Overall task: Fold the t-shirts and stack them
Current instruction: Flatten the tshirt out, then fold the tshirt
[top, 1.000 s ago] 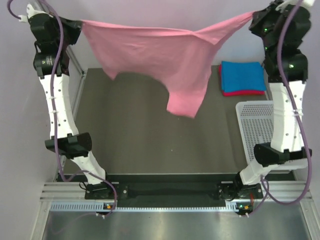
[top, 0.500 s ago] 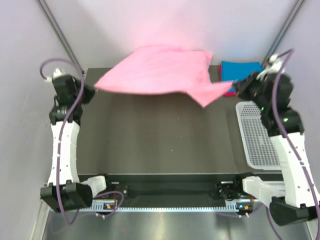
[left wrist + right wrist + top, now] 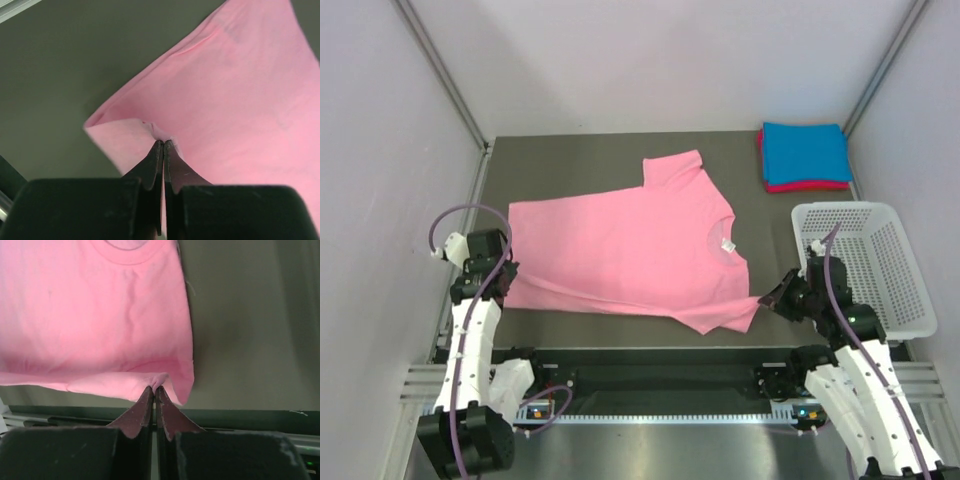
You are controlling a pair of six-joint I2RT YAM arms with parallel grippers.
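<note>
The pink t-shirt (image 3: 630, 245) lies spread on the dark table, its neck towards the right and one sleeve towards the back. My left gripper (image 3: 507, 283) is shut on its near left corner; the pinched cloth (image 3: 160, 134) shows at the fingertips (image 3: 163, 145). My right gripper (image 3: 767, 300) is shut on its near right corner, with the cloth (image 3: 150, 380) held at the tips (image 3: 154, 388). The folded blue t-shirt (image 3: 805, 152) sits on the folded magenta-red t-shirt (image 3: 807, 186) at the back right.
A white mesh basket (image 3: 865, 265) stands at the right edge, close to my right arm. Grey walls enclose the table on three sides. The table's front rail (image 3: 660, 350) runs just below the shirt's near edge.
Both arms have swung down from high at the back to the front of the table. The pink shirt, hanging in the air before, now lies spread flat on the table.
</note>
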